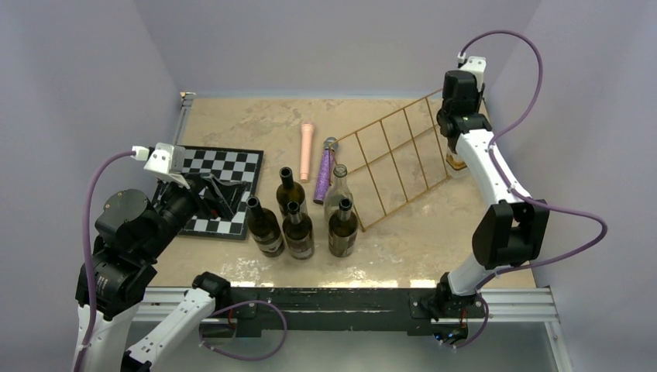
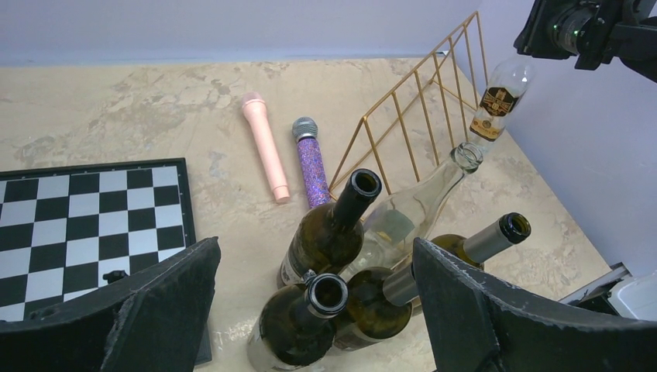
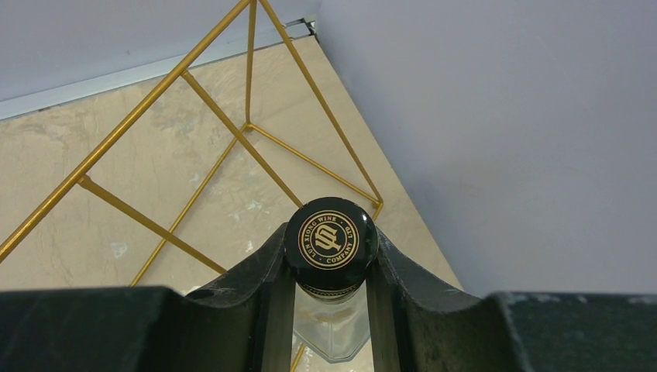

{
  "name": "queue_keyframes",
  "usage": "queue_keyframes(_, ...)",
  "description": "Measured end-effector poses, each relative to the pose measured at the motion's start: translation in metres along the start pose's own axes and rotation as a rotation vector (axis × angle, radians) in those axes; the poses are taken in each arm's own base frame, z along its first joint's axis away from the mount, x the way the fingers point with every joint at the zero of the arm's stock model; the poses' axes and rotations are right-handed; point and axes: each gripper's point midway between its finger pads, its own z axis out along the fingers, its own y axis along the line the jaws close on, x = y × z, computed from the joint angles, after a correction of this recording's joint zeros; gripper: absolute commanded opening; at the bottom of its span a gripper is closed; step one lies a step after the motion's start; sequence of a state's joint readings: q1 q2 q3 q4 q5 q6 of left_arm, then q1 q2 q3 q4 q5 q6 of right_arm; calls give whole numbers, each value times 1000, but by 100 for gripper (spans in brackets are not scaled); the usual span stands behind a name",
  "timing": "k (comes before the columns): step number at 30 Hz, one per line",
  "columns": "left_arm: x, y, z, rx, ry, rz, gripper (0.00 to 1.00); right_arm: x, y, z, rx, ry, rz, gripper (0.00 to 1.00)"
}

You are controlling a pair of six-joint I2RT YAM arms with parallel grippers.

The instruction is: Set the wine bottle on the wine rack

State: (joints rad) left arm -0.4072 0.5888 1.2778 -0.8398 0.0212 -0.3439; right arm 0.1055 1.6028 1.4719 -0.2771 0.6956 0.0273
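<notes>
Wine bottle: clear glass with a gold-and-black label and a black cap. It hangs neck-up directly beneath my right jaws, at the end bay of the rack. I cannot tell whether its base touches the table.
Right gripper: clamped on the capped neck, one finger on each side of the cap.
Wine rack: golden wire frame, just ahead of and beside my right jaws. No bottle lies in any bay I can see.
Left gripper: jaws wide apart, holding nothing.
Standing bottles: four dark and one clear, clustered just ahead of my left jaws and well apart from my right.
Chessboard: under and beside my left jaws.
Pink microphone: lying flat beyond the cluster, ahead of my left jaws.
Purple microphone: just beside the pink one.
Progress: the bottle is gripped and at the rack. In my judgement the placement itself is outstanding, since the bottle has yet to be tipped and laid into a bay, then released.
</notes>
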Motion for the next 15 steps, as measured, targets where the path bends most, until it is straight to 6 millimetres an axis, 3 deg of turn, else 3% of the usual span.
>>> queue_keyframes(8,1,1,0,-3,4,0,98,14,15,19,3,45,-41,0)
queue_keyframes(13,2,1,0,-5,7,0,98,13,19,25,2,39,-59,0)
queue_keyframes(15,2,1,0,-5,7,0,98,13,19,25,2,40,-61,9)
